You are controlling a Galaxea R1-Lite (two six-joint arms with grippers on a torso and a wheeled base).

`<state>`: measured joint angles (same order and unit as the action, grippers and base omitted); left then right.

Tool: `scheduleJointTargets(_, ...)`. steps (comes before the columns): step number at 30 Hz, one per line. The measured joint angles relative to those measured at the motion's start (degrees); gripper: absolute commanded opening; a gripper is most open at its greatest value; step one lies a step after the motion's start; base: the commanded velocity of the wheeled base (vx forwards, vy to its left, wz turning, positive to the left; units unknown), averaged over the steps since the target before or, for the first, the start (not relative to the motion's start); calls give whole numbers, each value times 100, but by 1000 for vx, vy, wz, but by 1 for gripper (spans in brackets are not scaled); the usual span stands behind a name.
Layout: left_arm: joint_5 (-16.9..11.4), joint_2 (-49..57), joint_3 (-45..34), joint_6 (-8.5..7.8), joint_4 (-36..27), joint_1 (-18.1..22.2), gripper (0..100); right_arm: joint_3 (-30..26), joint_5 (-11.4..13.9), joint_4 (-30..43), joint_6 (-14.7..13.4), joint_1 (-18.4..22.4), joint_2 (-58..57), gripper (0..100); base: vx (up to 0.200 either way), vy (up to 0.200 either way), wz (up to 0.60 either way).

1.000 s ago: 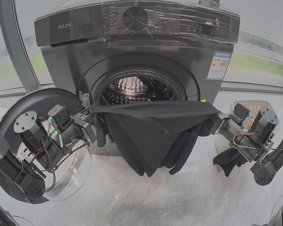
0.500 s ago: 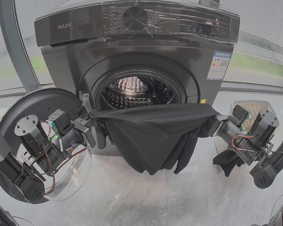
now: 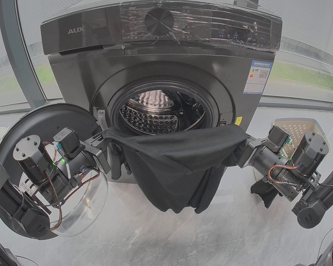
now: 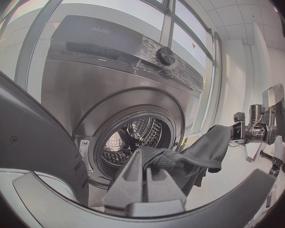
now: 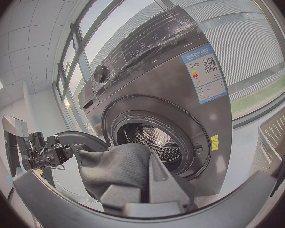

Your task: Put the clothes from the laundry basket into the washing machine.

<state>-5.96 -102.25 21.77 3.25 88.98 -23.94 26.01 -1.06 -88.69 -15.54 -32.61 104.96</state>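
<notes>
Black garment (image 3: 181, 159) strung between both arms in front of washing machine (image 3: 81, 78), top edge level w/ lower lip of drum (image 3: 155, 109) opening, not inside yet. L pincer (image 3: 104, 134) closed on one end, R pincer (image 3: 245, 149) clamped on the other. Cloth is light and limp: sags mid-span, long tail hangs down, prob snags on the lip. Grip nearer the middle or bunch it. Laundry basket (image 3: 303, 126) partly behind R arm; dark cloth (image 3: 265, 193) hangs off it, contents can't be made out. Garment type unclear.
</notes>
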Motion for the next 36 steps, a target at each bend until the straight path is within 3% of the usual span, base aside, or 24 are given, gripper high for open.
scheduleJointTargets(25, 9, 134, 68, -35, 4, -172, 0, 83, 0, -2, -29, -93, -28, 0, 0, 0, 0)
scheduleJointTargets(26, -2, 134, 13, -41, 2, -196, 100, 85, 0, -2, -27, -127, -30, 0, 0, 0, 0)
scheduleJointTargets(29, -128, 140, -234, -85, -2, -271, 100, 90, 0, -2, -29, -234, -41, 0, 0, 0, 0)
scheduleJointTargets(32, -435, 121, -485, -118, 2, -329, 100, 118, 2, -2, -30, -346, -61, 0, 0, 0, 0)
scheduleJointTargets(36, -536, -33, -647, -151, 2, -373, 100, 177, 5, -5, -29, -455, -72, 0, 0, 0, 0)
